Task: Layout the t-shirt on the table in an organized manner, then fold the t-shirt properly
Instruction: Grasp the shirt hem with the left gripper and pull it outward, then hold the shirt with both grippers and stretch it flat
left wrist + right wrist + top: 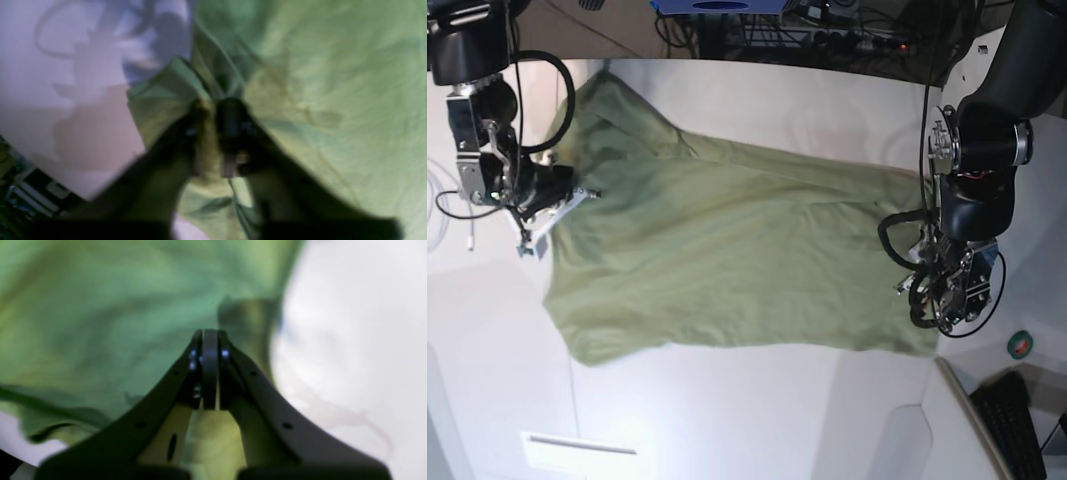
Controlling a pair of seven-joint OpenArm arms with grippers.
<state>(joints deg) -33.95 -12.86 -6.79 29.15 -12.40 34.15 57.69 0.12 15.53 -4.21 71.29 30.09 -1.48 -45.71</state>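
Observation:
The olive-green t-shirt (727, 250) lies spread across the white table (727, 410), stretched between my two arms. At the right side of the base view my left gripper (930, 305) sits at the shirt's corner. The left wrist view shows that left gripper (211, 130) shut on a bunched fold of the t-shirt (333, 83), with bare table (50, 83) beside it. My right gripper (569, 195) meets the cloth's edge on the left. In its wrist view the right gripper (210, 340) is shut, with the t-shirt (100, 323) around and under the fingers and table (350, 340) to the right.
A black keyboard (1017, 420) and a small round green object (1021, 345) lie off the table's right edge. Cables and gear (827, 30) run along the back. A white cable (442, 200) loops at the far left. The table edge (76, 196) is close to my left gripper.

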